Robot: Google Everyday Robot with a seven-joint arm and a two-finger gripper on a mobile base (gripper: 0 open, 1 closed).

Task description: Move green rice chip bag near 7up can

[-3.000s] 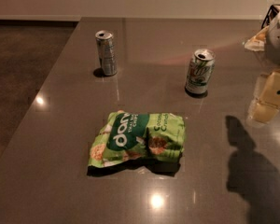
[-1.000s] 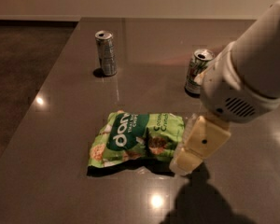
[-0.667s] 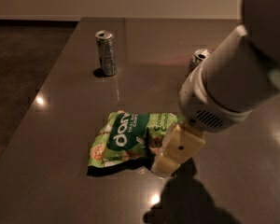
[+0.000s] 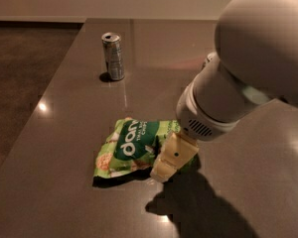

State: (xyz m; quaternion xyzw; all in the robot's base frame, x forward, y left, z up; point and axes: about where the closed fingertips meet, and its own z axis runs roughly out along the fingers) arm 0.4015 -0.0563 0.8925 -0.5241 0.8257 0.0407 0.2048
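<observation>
Camera view, green rice chip bag (image 4: 131,145) long axis left-right, hand (image 4: 170,161) at right end, grip unclear.

One green chip bag (image 4: 131,145), one silver can (image 4: 113,56), one claw (image 4: 165,166) at the bag's edge.

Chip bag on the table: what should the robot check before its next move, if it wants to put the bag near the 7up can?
1. Gripper at the chip bag: ok, it is low at the bag's right end.
2. Bag gripped: cannot tell.
3. Bag easy to get at: ok, it lies flat on the table with nothing on it.
4. 7up can in sight: not ok, the arm hides nearly all of it.
5. Slim silver can out of the way: ok, it stands upright at the far left, well apart from the bag.
</observation>
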